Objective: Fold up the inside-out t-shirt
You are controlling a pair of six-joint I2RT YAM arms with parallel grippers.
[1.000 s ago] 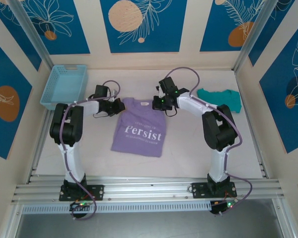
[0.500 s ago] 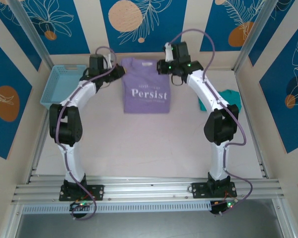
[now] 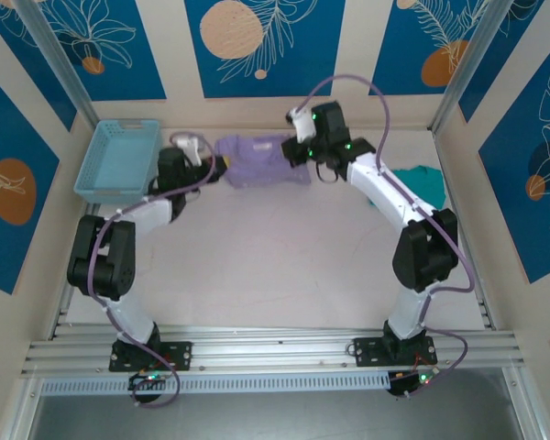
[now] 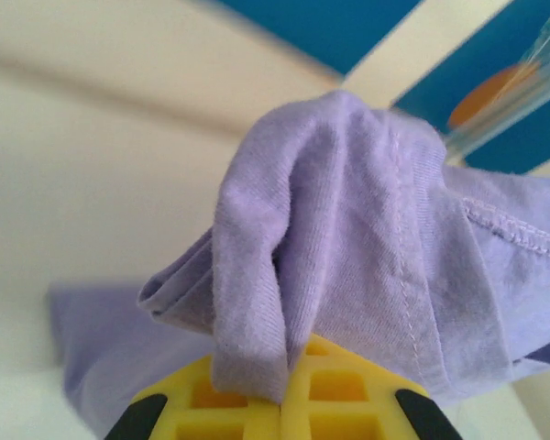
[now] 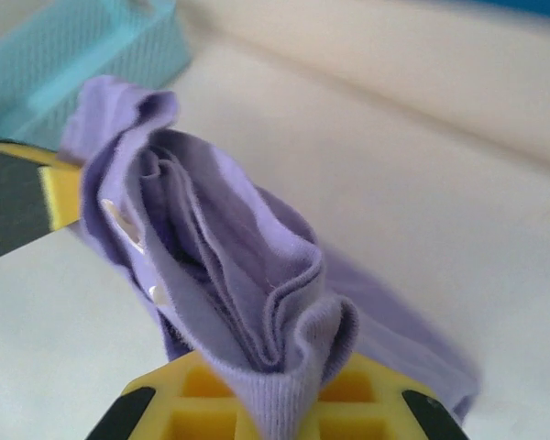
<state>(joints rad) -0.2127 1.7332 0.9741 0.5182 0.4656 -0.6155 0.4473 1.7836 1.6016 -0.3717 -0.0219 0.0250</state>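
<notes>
Far left on the pale tabletop, near the back wall: a light blue plastic mesh basket, well apart from the work. Just right of it, the left gripper, black with yellow waffle-patterned pads, clenched on a bunched left edge of the white-printed lavender-purple short-sleeved t-shirt of thin soft fabric. From the left wrist camera, thick folds of cloth draped over the yellow pads, with a stitched hem trailing off to the right. In the middle, at the far side of the table, the shirt itself, stretched as a short, wide band between the two claws, its held edge lifted well above the table. Next, the right gripper, likewise clamped tight on the opposite edge, with several layers pinched together in the right wrist camera. Farther right, a smaller teal-green garment, crumpled and partly behind the right arm. Probably mid-fold, carrying one part of the shirt over another. To do this well: move both claws together at matched height and pace, hold the span taut enough to avoid sagging wrinkles, lay the carried edge squarely onto the layer beneath, and let go only once flat. Beware uneven pull, likely to skew such thin fabric or drag the lower layer.
</notes>
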